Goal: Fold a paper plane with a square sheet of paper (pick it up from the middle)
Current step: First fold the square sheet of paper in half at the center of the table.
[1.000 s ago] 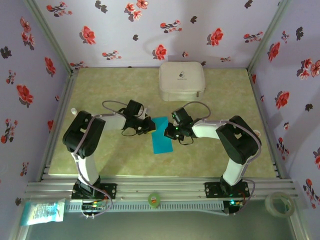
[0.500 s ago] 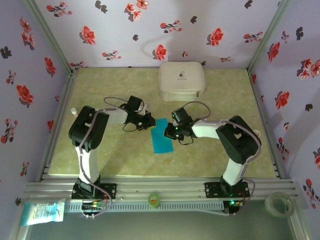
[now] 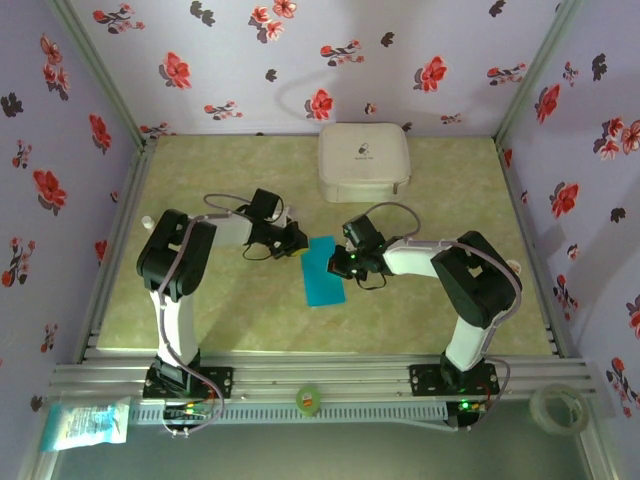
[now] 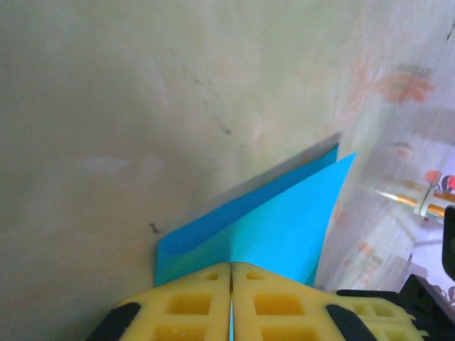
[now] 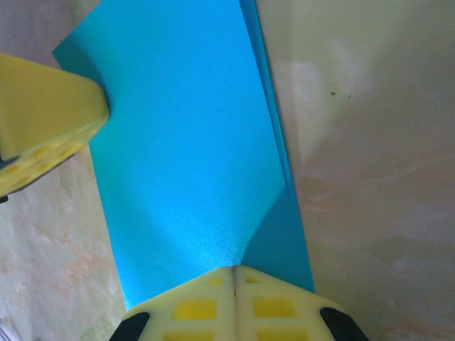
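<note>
top external: folded square sheet of paper [image 3: 322, 278] sits mid-table, well near of the white case [image 3: 364, 160]. left gripper [image 3: 299, 241] pinches its far-left corner, right gripper [image 3: 343, 263] clamps its right edge.

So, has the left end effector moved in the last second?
Yes. The left end effector, shut on the blue paper, moved slightly toward the white case.

Folded blue paper [image 5: 185, 163], lower edge: hidden under the right gripper [image 5: 234, 271], bottom of frame.
Paper, upper end: cut off by the top edge.
White case [image 3: 364, 160] logo: too small to read.
</note>
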`<action>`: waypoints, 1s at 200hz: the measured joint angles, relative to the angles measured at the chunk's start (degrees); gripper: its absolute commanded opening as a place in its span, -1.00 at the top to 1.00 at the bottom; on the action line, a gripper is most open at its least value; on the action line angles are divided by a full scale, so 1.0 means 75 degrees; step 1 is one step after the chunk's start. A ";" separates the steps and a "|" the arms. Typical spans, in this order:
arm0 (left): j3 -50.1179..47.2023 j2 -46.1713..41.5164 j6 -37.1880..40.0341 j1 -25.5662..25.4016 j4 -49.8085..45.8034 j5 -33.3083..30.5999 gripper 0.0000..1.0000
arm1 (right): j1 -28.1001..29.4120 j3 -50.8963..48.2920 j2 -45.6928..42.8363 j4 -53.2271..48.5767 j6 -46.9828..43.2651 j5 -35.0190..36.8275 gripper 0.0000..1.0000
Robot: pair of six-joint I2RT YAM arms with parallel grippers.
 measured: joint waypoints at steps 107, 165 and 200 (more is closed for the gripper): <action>0.0038 0.0079 -0.0970 0.0283 0.0300 -0.0070 0.84 | 0.0006 0.0000 0.0000 0.0003 -0.0117 0.0000 1.00; 0.0449 0.0175 -0.1075 0.0402 0.0172 -0.0947 0.84 | 0.0006 0.0000 0.0000 0.0003 -0.0119 0.0000 1.00; 0.0527 0.0175 -0.1011 0.0452 0.0079 -0.1084 0.76 | 0.0006 0.0000 0.0000 0.0003 -0.0119 0.0000 1.00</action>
